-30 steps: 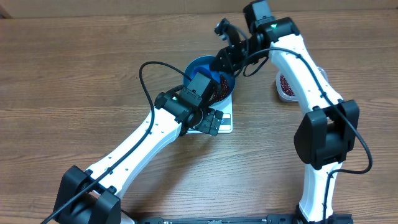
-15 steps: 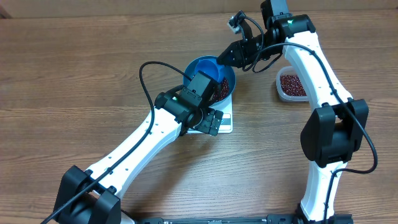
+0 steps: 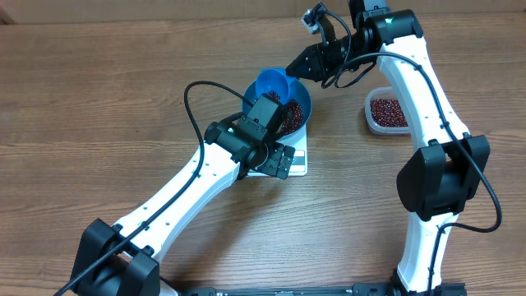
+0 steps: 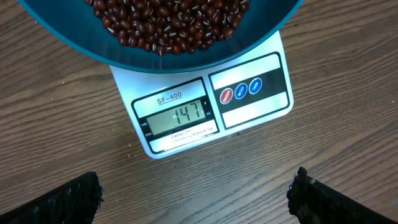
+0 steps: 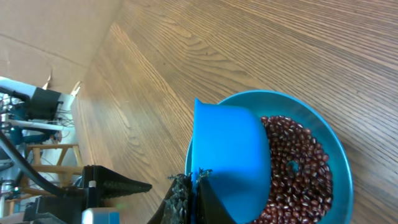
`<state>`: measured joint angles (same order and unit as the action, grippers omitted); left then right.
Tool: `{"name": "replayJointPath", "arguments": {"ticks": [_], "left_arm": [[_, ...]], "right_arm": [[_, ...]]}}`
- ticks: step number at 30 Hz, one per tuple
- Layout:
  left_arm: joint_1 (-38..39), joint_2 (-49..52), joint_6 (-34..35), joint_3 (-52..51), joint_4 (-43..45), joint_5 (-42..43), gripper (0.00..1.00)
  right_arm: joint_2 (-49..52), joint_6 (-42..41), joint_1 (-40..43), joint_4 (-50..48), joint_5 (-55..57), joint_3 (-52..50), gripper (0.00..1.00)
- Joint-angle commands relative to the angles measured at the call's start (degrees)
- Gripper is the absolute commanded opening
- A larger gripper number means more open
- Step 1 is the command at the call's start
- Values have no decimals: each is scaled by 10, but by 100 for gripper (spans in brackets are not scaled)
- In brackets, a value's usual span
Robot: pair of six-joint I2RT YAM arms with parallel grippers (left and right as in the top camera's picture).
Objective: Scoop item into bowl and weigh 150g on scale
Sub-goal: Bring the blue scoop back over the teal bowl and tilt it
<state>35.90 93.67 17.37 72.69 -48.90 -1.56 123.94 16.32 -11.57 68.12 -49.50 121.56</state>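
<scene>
Pinching a blue scoop over the bowl, right hand clamped, left hand spread wide above the scale.

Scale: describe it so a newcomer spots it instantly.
Find the large blue bowl of red-brown beans at the wooden table's middle. The scale sits right under it: a flat white square, its lit display and three round buttons poking out from the bowl's edge.

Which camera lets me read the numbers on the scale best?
The left wrist view: the scale faces it, its display reading 147. The overhead view shows only a white corner beside the left arm. The right wrist view shows the bowl of beans, no scale.
</scene>
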Motion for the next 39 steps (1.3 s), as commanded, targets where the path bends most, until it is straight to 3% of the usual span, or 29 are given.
{"name": "replayJointPath", "arguments": {"ticks": [1, 9, 21, 33, 39], "left_arm": [[0, -2, -13, 2, -1, -5, 100], [0, -2, -13, 2, -1, -5, 100], [0, -2, -13, 2, -1, -5, 100], [0, -2, -13, 2, -1, -5, 100], [0, -2, -13, 2, -1, -5, 99]], "right_arm": [[-2, 0, 0, -2, 30, 16, 4], [-31, 2, 0, -2, 54, 35, 4], [-60, 2, -41, 45, 271, 41, 4], [-61, 7, -97, 24, 384, 42, 4], [-70, 55, -116, 24, 422, 42, 4]]}}
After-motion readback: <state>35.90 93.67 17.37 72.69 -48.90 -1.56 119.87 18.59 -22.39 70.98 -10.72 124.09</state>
